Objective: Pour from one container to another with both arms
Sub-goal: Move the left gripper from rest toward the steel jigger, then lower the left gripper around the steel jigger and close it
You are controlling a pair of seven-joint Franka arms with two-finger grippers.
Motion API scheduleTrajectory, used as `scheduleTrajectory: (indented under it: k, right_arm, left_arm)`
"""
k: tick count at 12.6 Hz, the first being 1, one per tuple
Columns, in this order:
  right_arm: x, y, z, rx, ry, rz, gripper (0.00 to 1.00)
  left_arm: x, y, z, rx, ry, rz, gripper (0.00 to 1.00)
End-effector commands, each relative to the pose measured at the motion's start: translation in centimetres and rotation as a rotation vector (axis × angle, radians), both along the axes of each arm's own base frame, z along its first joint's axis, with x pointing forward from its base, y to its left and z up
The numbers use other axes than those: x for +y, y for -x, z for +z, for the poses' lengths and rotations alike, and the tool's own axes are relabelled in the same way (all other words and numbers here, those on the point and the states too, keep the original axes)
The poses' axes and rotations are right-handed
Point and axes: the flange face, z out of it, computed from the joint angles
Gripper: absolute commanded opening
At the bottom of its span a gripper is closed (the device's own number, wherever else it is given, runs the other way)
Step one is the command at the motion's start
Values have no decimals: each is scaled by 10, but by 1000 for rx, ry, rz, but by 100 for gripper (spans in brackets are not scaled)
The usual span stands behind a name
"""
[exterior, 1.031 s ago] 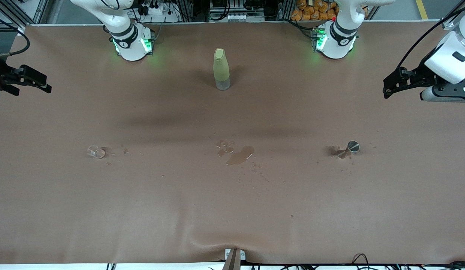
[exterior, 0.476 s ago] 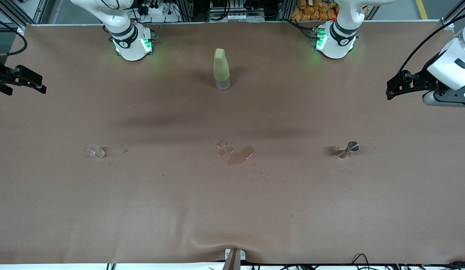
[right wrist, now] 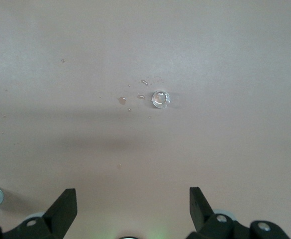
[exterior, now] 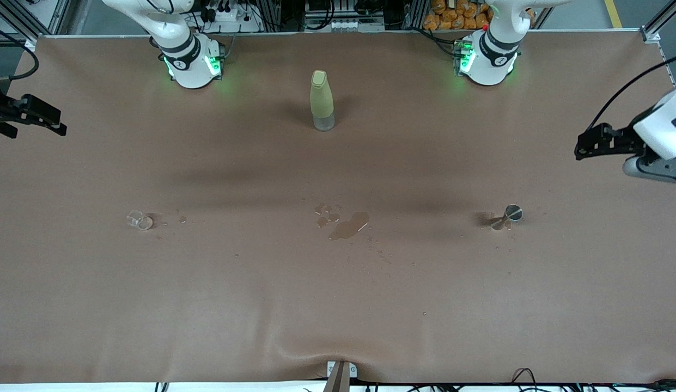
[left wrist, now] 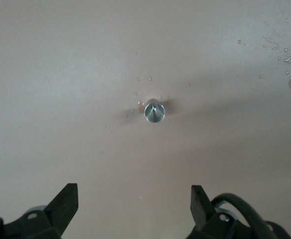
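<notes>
The left gripper (exterior: 580, 148) hung in the air over the left arm's end of the table (exterior: 338, 305), its fingers (left wrist: 65, 201) spread wide with nothing between them. The right gripper (exterior: 57, 122) hung the same way over the right arm's end, fingers (right wrist: 63, 204) wide apart and empty.

On the table toward the left arm's end stood the metal cup (exterior: 506, 216), tiny, shiny silver, with a round rim and a body narrowing to a waist and widening again to its foot; the left wrist view looked straight down into its bright mouth (left wrist: 154, 110), with small drops scattered on the table around it. Toward the right arm's end stood the clear cup (exterior: 139, 220), tiny and colourless like a small beaker, its round rim plain in the right wrist view (right wrist: 160, 99), a few drops beside it. Between the two cups lay a puddle (exterior: 348, 226) with smaller wet spots next to it. A tall yellow-green bottle (exterior: 322, 100) stood upright farther from the front camera, between the two arm bases.
</notes>
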Motion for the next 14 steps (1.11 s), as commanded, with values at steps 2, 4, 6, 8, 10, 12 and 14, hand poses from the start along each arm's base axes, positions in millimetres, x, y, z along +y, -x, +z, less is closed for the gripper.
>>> scheduleTrajectory:
  k: [2,4,6,8,10,12,14]
  right_arm:
    - [3,0,5,-5,14,5,100]
    - [3,0,5,-5,13,1,100]
    - [4,0,5,-4,11,13,100]
    - [0,1,5,3,10,10,100]
    - [-4,5,4,23,8,55,100]
    - [-15,6,4,25,5,110,100]
    - [-31,7,4,26,-2,179,100]
  left_arm:
    - [28,-24,-32,4,43,-124,100]
    - [30,-30,-43,15,55,-156,100]
    - [31,-40,-65,31,61,-165,100]
    - [48,-49,-78,3,90,-244,100]
    - [70,-53,-88,-30,156,-378,100]
    - [101,-52,-103,-50,253,-436,100]
    - [130,-54,-125,-93,350,-563,100]
